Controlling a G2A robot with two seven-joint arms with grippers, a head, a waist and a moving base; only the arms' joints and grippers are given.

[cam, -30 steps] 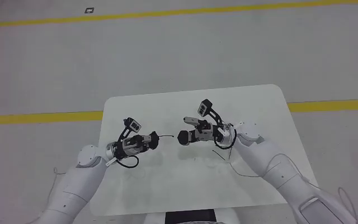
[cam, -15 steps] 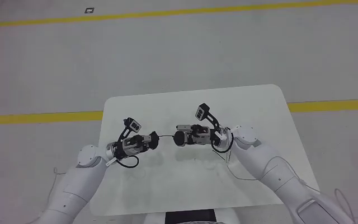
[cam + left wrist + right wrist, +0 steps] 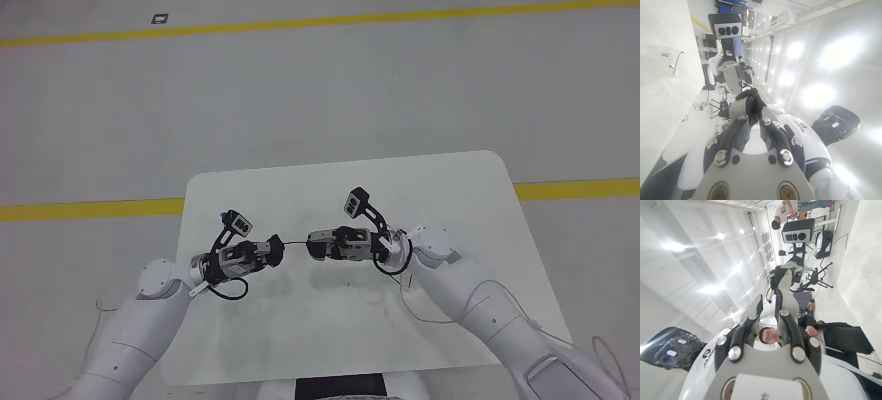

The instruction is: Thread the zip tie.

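The left arm [image 3: 165, 285] is seen in the top view bent at the elbow and stretched across the near left part of the white counter [image 3: 470, 180]. Its wrist is turned so that the left claw [image 3: 272, 250] points sideways toward the counter's middle, above the surface. In the left wrist view its fingers [image 3: 740, 108] are pressed together, and one end of the zip tie [image 3: 295, 243] is pinched between their dark pads. The zip tie is held in the air as a thin black strand that runs nearly level from the left claw to the tip of the right claw [image 3: 318, 243], between the two and over the middle of the counter. Whether the strand's free end touches the right claw cannot be told. The right arm [image 3: 470, 280] is brought in from the near right, its forearm angled inward and its wrist turned so that the claw faces the left one, tip close to tip. In the right wrist view the right claw's fingers [image 3: 787, 306] stand apart with a narrow gap between them, and nothing can be made out in that gap.
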